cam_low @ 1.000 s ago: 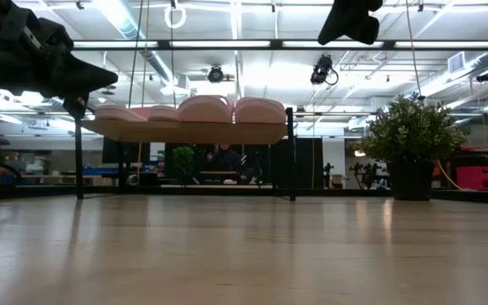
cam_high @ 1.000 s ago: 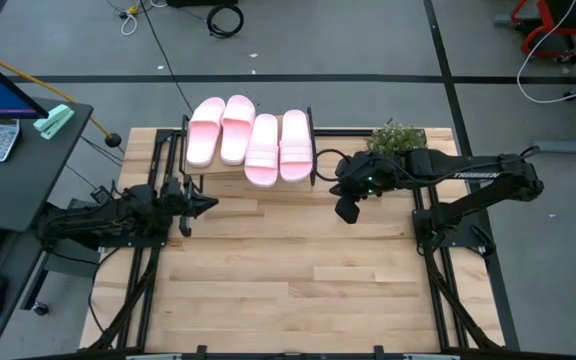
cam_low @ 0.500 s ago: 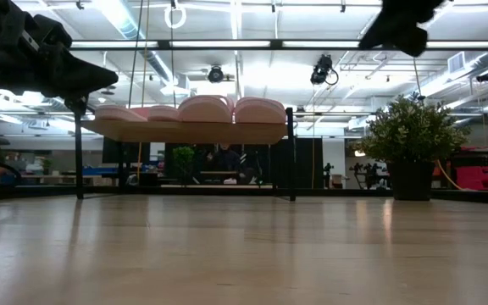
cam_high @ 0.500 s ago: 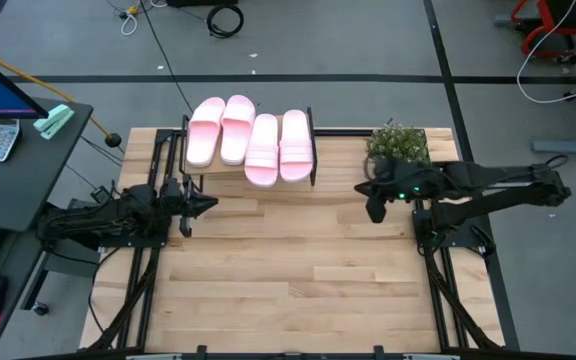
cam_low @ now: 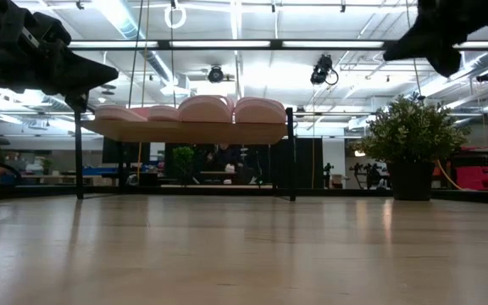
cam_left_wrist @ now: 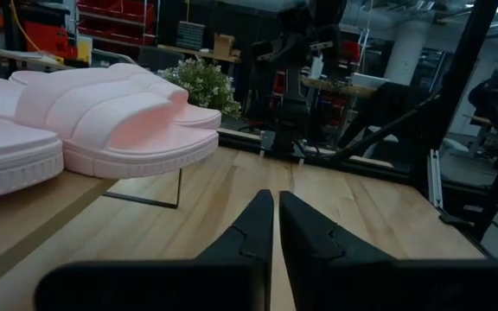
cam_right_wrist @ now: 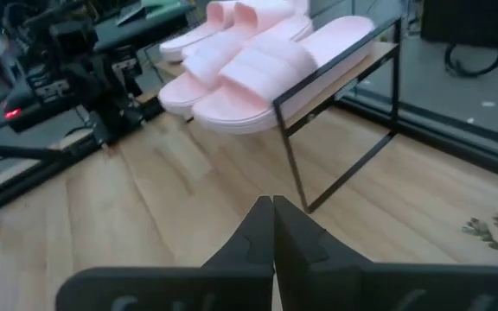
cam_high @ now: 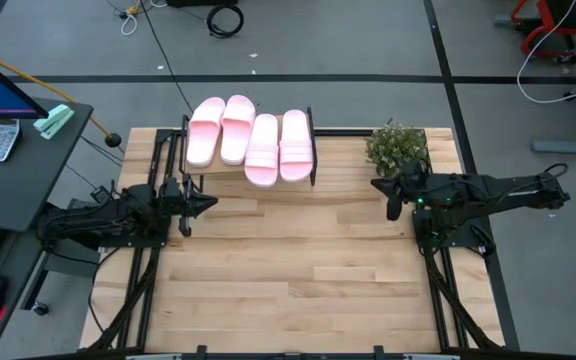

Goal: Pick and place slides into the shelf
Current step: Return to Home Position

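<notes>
You have four pale pink foam slides [cam_high: 251, 143], each with one wide strap, side by side on the small shelf [cam_low: 185, 132] of light wood plank and thin black metal frame, at the far edge of the wooden tabletop [cam_high: 288, 280]. Your left gripper [cam_high: 206, 203]: fingers pressed together, empty, near the shelf's left end. Your right gripper [cam_high: 392, 196]: fingers together, empty, just beside the small green potted plant [cam_high: 398, 147], apart from the shelf
</notes>
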Motion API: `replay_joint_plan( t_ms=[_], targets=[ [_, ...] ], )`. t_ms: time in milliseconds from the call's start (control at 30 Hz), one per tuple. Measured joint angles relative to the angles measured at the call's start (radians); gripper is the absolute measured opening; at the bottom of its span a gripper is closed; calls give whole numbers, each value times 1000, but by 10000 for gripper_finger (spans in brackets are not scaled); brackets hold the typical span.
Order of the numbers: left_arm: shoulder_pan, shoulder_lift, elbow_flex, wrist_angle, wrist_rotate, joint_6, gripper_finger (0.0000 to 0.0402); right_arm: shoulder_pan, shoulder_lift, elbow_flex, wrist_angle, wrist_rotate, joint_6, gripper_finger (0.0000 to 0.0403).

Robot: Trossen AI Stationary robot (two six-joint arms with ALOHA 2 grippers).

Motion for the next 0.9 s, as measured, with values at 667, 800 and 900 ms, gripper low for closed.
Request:
replay_joint_plan(
  t_ms=[667, 800, 900],
  targets=[
    [0, 0, 0, 3, 0, 1, 22, -1, -283, -430, 546, -39, -83, 0],
    [0, 0, 0, 3, 0, 1, 30, -1, -294, -515, 724, -86, -84, 0],
    [0, 0, 0, 3, 0, 0, 34, -1, -294, -576, 882, -119, -84, 0]
  ],
)
